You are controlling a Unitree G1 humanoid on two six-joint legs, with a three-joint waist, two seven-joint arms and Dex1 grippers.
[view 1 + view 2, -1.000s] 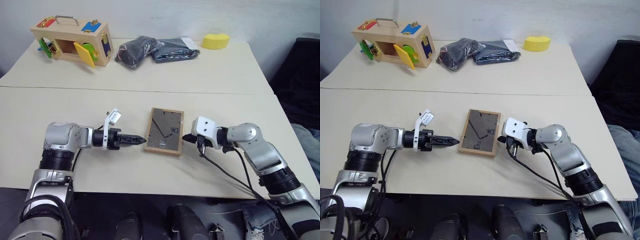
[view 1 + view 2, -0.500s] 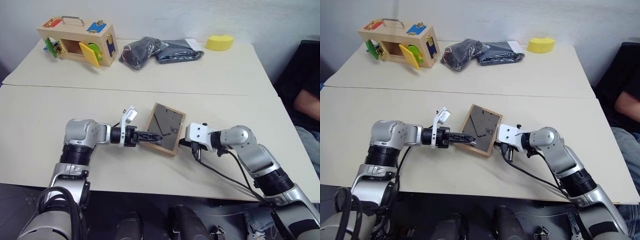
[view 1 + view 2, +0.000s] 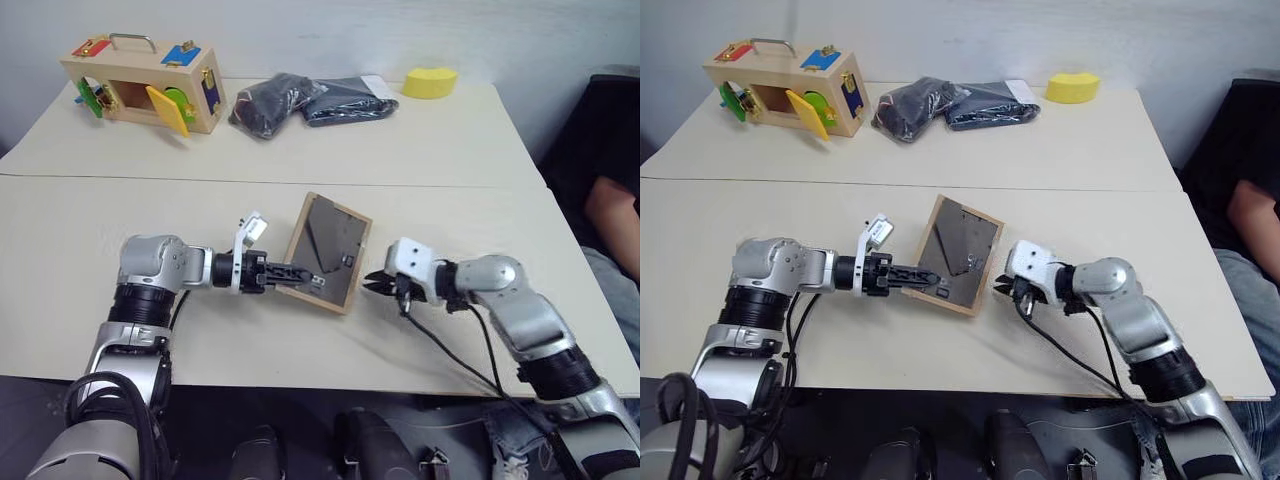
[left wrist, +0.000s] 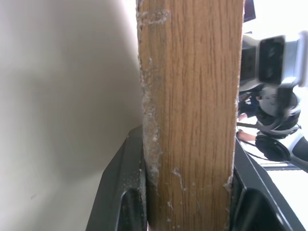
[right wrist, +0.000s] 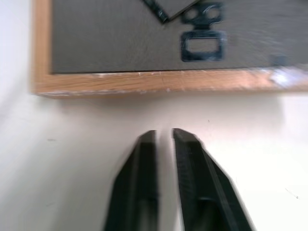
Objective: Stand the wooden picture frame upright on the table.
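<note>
**Frame gripped at its left edge, tilted off the tabletop**

Cream-beige table (image 3: pixel 450 150) fills the scene, with a seam line running across it from side to side; a pale wall stands behind the far edge. Along the far side sit a wooden box (image 3: pixel 143 84) with coloured latches and a metal handle, a dark bundle of fabric (image 3: pixel 310 98) and a yellow sponge-like block (image 3: pixel 431 81). At the right edge, part of a person's arm (image 3: pixel 612 213) shows against a dark seat.

Near the front of the table, on the near side of the seam, the wooden picture frame (image 3: pixel 328 238) shows its dark grey back upward. It is tilted, with its left edge raised off the surface. The left gripper (image 3: pixel 300 276) pinches that left edge: in the left wrist view the wood border (image 4: pixel 192 115) sits clamped between the two black fingers (image 4: pixel 127 202).

The right gripper (image 3: pixel 374 284) sits just beside the frame's right edge, apart from it, low over the table. Its fingers (image 5: pixel 144 178) stand slightly parted with a narrow gap, holding nothing.
</note>
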